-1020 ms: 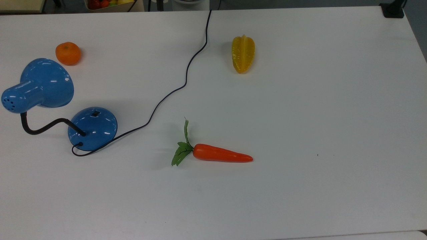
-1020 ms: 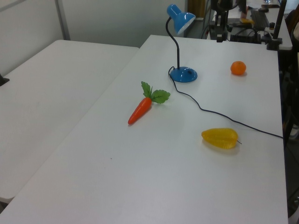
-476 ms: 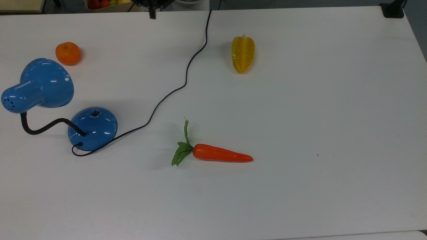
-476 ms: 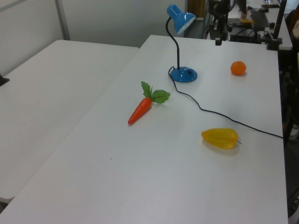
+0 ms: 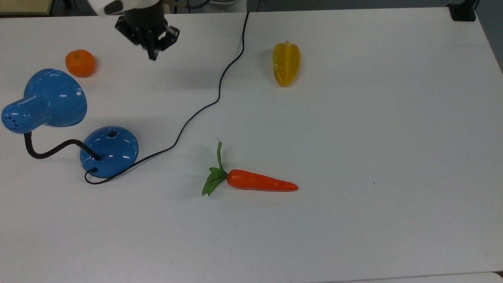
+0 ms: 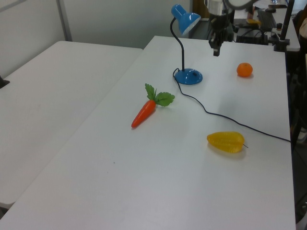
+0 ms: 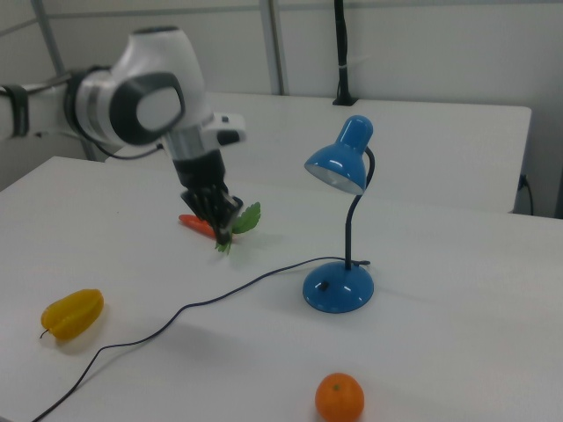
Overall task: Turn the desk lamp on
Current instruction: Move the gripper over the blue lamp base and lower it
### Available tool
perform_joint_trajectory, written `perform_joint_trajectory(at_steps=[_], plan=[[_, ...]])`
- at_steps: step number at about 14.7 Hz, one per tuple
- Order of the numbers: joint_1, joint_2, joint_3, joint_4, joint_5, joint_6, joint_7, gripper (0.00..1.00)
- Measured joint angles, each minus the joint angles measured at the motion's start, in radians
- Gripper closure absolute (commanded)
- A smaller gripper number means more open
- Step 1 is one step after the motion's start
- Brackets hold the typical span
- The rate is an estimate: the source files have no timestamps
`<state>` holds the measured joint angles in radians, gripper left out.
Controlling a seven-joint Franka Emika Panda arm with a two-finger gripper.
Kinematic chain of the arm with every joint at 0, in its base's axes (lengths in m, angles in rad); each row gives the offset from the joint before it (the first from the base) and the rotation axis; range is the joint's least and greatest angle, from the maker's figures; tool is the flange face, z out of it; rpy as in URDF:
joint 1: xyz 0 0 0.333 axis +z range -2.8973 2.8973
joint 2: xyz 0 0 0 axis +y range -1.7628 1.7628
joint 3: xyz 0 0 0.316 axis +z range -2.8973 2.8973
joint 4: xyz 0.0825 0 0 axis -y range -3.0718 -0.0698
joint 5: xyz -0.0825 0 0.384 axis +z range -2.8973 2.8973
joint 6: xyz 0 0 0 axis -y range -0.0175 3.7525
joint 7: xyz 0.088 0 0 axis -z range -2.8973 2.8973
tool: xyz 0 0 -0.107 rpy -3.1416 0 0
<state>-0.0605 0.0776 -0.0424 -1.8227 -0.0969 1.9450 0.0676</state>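
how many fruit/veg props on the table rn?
3. An orange beside the desk lamp's shade, a yellow starfruit past the cord toward the top view's right, and a carrot near the table's middle. None look hidden.

My white table [image 5: 393, 137] fills the room's middle, a second white table [image 6: 48, 96] sits beside its edge, and pale walls [image 7: 422, 44] with metal posts [image 7: 273, 44] stand behind.

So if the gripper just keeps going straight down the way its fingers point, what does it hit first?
Most likely bare table. The gripper points downward and hangs above open surface between the orange and the cord. The desk lamp sits well off that line, though depth is hard to judge.
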Motion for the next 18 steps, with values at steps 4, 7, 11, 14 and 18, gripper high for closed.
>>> perform_joint_trajectory(at_steps=[4, 7, 11, 14, 18], plan=[[-0.043, 0.039, -0.014, -0.082, 0.002, 0.200, 0.016, 1.00], [-0.089, 0.105, -0.016, -0.093, 0.002, 0.340, 0.017, 1.00], [-0.116, 0.183, -0.016, -0.093, 0.002, 0.485, 0.017, 1.00], [-0.121, 0.214, -0.016, -0.093, 0.002, 0.559, 0.019, 1.00], [-0.140, 0.252, -0.017, -0.093, 0.002, 0.669, 0.019, 1.00]])
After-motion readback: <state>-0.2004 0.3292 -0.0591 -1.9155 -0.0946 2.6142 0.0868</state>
